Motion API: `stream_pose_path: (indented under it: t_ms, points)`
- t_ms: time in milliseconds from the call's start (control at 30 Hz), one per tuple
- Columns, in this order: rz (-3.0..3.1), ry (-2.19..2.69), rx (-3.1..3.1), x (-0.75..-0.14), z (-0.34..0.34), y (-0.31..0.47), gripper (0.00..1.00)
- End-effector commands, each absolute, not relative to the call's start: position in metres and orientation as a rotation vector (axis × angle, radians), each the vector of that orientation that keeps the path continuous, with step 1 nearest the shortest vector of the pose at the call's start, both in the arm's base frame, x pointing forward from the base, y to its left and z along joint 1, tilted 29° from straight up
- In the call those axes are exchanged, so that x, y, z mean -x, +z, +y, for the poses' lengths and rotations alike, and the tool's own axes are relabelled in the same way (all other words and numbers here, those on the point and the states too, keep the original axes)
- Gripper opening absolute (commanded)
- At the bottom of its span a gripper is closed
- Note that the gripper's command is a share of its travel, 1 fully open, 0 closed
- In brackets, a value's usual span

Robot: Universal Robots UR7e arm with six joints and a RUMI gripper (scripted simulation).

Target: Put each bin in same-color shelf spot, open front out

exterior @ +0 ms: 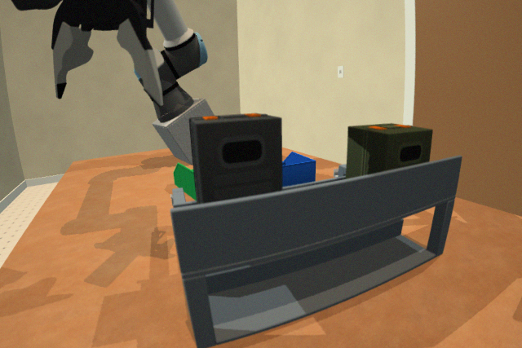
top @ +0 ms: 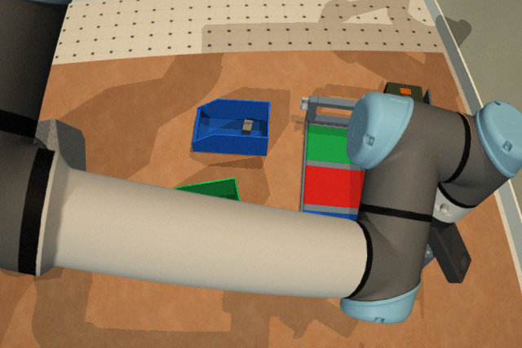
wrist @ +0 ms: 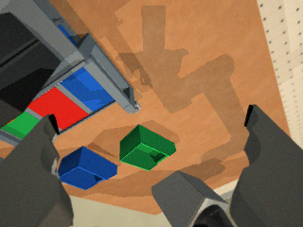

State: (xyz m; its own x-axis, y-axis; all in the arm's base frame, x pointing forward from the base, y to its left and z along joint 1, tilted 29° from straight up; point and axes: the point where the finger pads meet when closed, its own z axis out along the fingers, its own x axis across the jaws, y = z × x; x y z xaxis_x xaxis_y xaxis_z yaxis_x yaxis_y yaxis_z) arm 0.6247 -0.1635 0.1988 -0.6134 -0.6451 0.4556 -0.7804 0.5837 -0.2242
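A blue bin (top: pixel 232 126) with a small grey part (top: pixel 246 125) inside sits on the table left of the grey shelf (top: pixel 333 159). A green bin (top: pixel 213 189) lies nearer, mostly hidden by my arm. Both show in the wrist view, blue (wrist: pixel 86 167) and green (wrist: pixel 146 147), standing apart. The shelf floor carries green (top: pixel 328 143), red (top: pixel 333 184) and blue (top: pixel 334 214) marks, with no bin on them. My gripper (exterior: pixel 105 78) is open and empty, high above the table near one end of the shelf. In the wrist view its fingers frame the bins (wrist: pixel 151 125).
Two dark boxes with orange tabs stand on the shelf's top board, one black (exterior: pixel 236 156) and one olive (exterior: pixel 387 148). The shelf's back panel (exterior: pixel 311 209) faces the exterior view. My arm's base stands at the table's edge behind the bins.
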Motion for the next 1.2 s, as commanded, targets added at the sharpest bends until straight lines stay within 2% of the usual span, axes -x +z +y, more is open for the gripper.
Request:
stream_pose_path:
  t_ms: [0, 267, 967, 1167]
  points:
    - [-2.468, 0.461, -1.334, -0.593, -0.142, 0.195, 1.00]
    - [-2.433, 0.337, -1.521, -0.559, -0.115, 0.190, 1.00]
    - [-2.431, 0.336, -1.523, -0.560, -0.114, 0.190, 1.00]
    - [-2.389, 0.227, -1.705, -0.527, -0.086, 0.184, 1.00]
